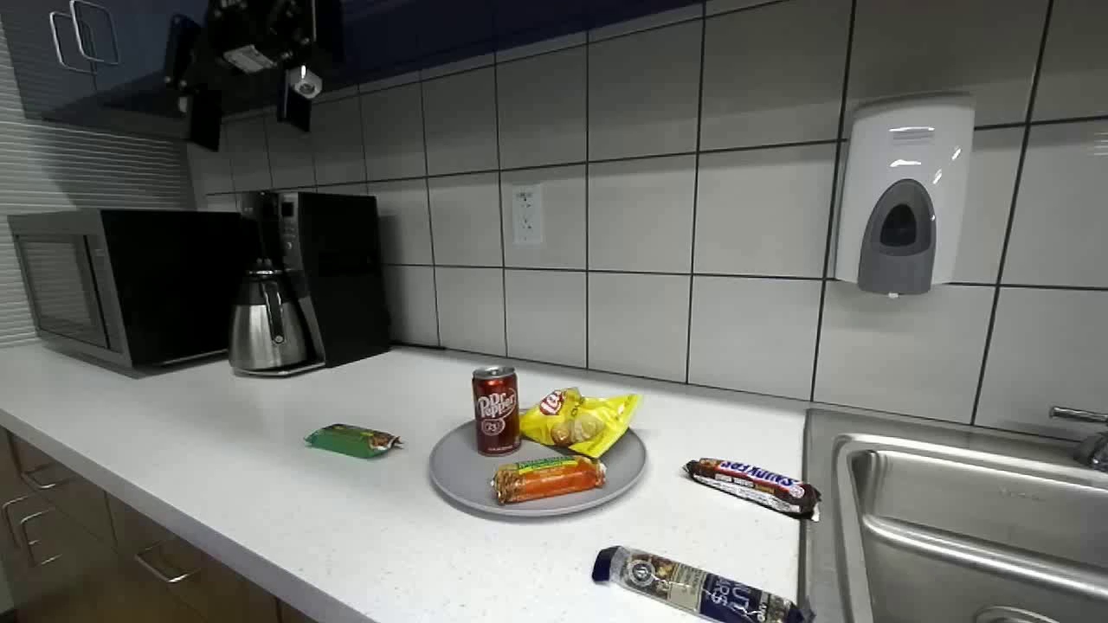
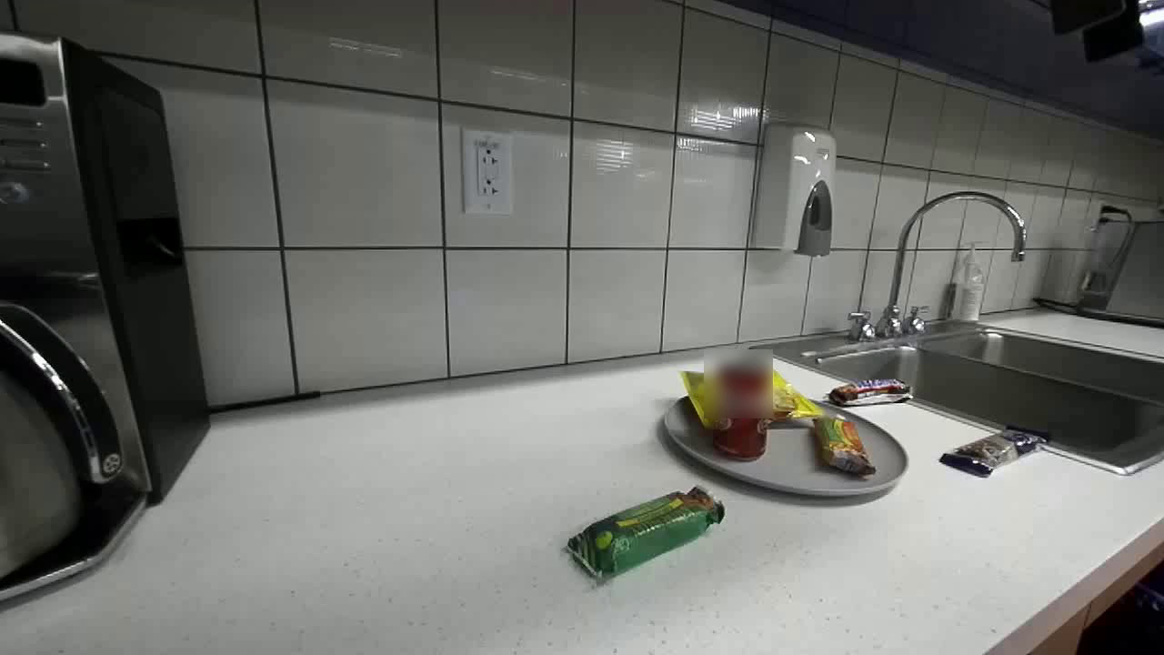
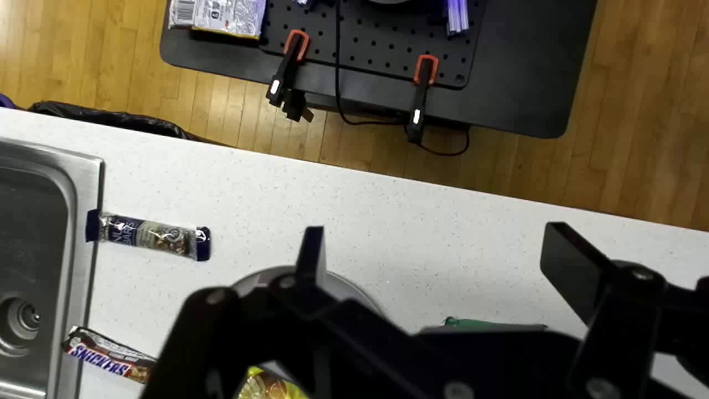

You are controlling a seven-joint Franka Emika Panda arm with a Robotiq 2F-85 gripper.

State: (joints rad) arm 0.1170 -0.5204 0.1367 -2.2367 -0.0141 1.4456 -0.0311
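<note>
An end effector, jaws spread wide and gripping nothing, hangs well above the white bench. Below, a green-wrapped snack lies with its long axis roughly along the bench, its brown-printed end pointing toward a nearby gray plate.

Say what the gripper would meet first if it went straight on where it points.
Probably the white countertop: the open gripper points downward, and counter surface shows between its fingers in the wrist view. Depth is unclear, so a finger might catch the gray plate instead.
</note>
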